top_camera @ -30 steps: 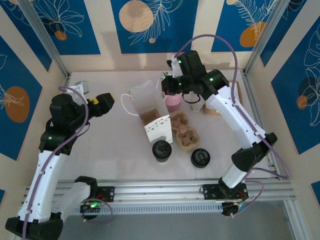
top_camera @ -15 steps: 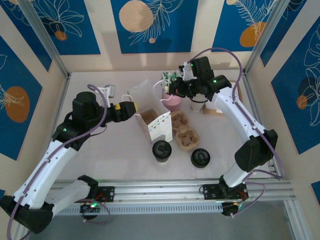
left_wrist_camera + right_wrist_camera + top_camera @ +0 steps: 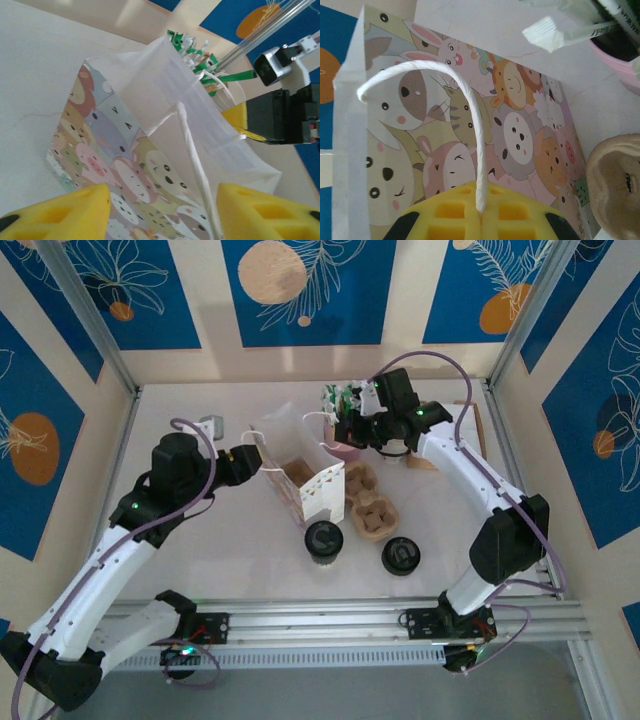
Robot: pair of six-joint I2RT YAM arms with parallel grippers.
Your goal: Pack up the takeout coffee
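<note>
While lidded takeout coffee [image 3: 323, 540] stands on table [image 3: 230, 540] just in front of paper bag [image 3: 318, 495], nothing packed: right gripper [image 3: 480, 205] clamped on bag handle [image 3: 479, 150]; left gripper [image 3: 162, 210] agape astride opposite handle [image 3: 191, 150]; cup transfer into bag remains.

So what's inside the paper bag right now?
Through the open top of the bag a brown patch shows low down; its walls cover the rest. The coffee cup stands outside, on the table.
</note>
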